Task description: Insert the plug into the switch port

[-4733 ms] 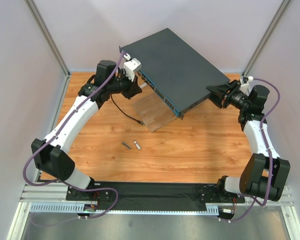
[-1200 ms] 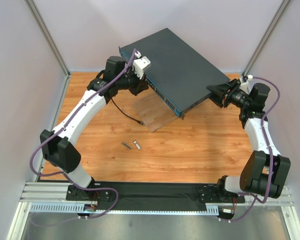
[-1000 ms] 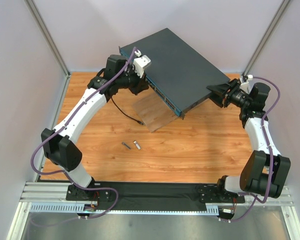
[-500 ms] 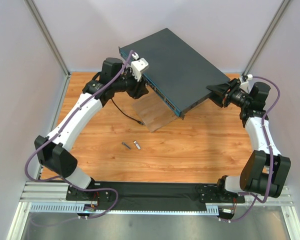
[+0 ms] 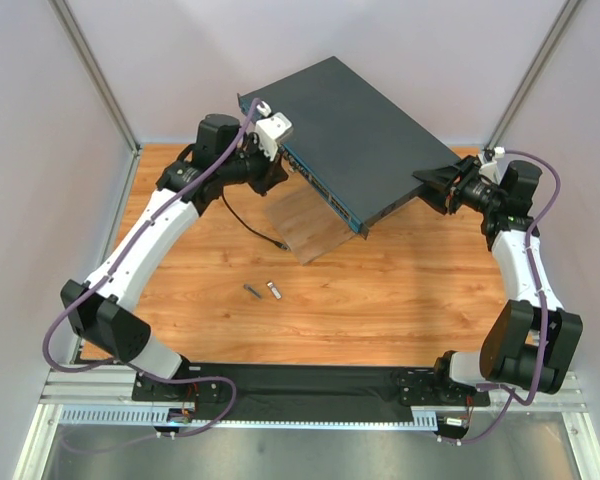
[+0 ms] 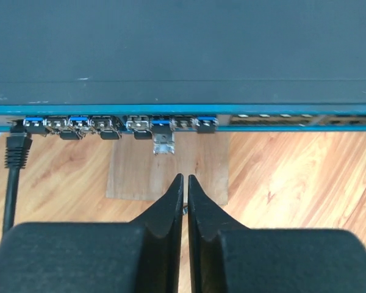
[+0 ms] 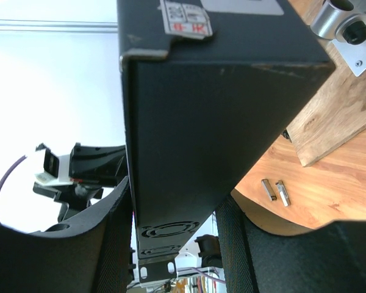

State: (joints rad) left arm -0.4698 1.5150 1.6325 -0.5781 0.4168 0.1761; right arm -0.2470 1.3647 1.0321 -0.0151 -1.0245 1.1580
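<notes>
Now backed off, the empty left fingers (image 6: 171, 204) sit closed, the silver plug (image 6: 163, 144) apparently seated in the switch (image 6: 183, 55) the right fingers (image 7: 113, 232) clamp.

Left narrow free gap between left gripper (image 6: 183, 179) tips and plug (image 6: 163, 143) jutting from switch (image 6: 183, 55) ports. Blocked on left by black cable (image 6: 11, 183). Closed above by switch overhang, below by board (image 6: 134, 180). Stayed open over nearer table (image 5: 400, 300), except two small parts (image 5: 263, 290). Taken up at switch's right end by right gripper (image 5: 430, 187).
</notes>
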